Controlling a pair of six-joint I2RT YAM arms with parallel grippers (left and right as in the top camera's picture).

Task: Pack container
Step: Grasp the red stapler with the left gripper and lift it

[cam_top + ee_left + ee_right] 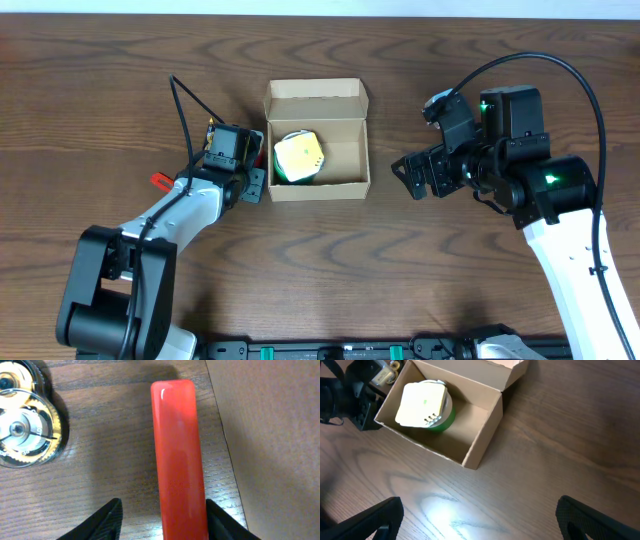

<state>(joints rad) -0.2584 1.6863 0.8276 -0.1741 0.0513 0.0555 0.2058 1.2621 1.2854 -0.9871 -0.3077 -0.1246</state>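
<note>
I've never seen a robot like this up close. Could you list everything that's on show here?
Table: one, dark brown wood, under everything.
Cardboard box: one, tan, mid-table, flap open.
Stacked items: two, a pale yellow squarish block on a round green one, inside the box, in its left half.
Red bar: one, glossy red, flat on the table beside the box's outer wall.
Round metal discs: apparently two, silver with dark rims, left of the red bar, partly cut off by the picture's edge.
Red bit: one, red, showing beside the left arm; unclear what it is.
Left gripper: one, black, fingers either side of the red bar, not yet closed on it.
Right gripper: one, black, open and empty, right of the box.
</note>
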